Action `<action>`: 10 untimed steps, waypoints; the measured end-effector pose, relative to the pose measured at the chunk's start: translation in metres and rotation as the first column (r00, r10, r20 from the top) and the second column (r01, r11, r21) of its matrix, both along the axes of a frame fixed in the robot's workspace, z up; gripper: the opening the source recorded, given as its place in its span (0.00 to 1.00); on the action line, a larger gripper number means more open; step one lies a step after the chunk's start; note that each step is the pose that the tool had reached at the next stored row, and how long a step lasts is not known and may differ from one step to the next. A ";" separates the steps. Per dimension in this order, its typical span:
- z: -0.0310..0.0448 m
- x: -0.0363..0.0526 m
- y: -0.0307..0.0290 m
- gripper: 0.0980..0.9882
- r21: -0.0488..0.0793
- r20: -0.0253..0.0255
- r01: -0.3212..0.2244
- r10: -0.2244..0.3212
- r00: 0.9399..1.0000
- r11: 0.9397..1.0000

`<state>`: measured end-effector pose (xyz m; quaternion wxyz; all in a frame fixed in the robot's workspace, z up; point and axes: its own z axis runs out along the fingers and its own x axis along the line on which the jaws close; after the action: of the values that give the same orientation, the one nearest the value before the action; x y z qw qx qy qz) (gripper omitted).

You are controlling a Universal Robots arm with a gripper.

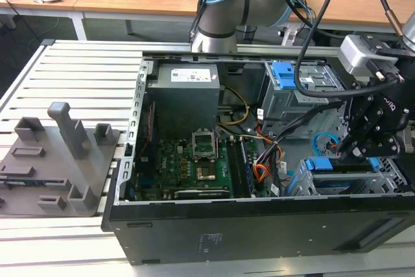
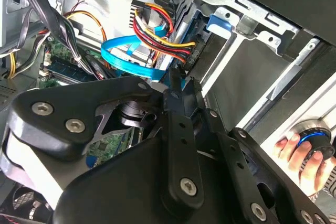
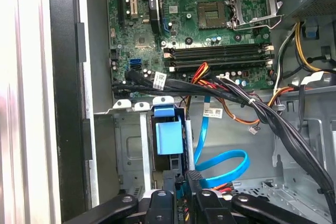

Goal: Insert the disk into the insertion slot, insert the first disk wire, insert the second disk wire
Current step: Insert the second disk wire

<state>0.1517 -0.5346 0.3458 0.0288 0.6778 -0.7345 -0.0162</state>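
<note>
My arm [image 1: 224, 4] is silver-grey tubing with pale blue caps on rounded joints. Thick black cables [image 1: 324, 11] loop off it toward a light grey box [image 1: 363, 53] at my wrist. My gripper [image 2: 176, 85] is mostly matte black: broad, flat linkage plates with rounded corners, pinned with silver hex-socket screws [image 2: 75, 125] and round pivots.

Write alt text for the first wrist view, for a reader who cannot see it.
The gripper reaches down into an open computer case beside a blue flat cable, near a grey metal drive cage holding a blue plastic carrier. Beyond lies the green motherboard, with a bundle of black cables crossing it.
</note>
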 end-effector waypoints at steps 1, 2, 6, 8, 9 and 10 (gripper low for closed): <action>-0.0001 -0.0001 0.0003 0.16 0.002 0.000 0.000 0.000 1.000 1.000; -0.0003 -0.0002 0.0006 0.16 0.004 0.000 0.000 0.000 1.000 1.000; 0.0022 -0.0002 0.0013 0.16 0.004 0.000 -0.002 0.002 1.000 1.000; 0.0019 -0.0002 0.0013 0.16 0.010 0.000 -0.020 0.020 1.000 1.000; 0.0012 -0.0002 0.0014 0.16 0.017 0.000 -0.052 0.052 0.999 0.998; 0.0011 -0.0002 0.0014 0.16 0.018 0.001 -0.072 0.072 0.997 0.997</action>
<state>0.1515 -0.5332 0.3469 0.0233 0.7041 -0.7094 -0.0218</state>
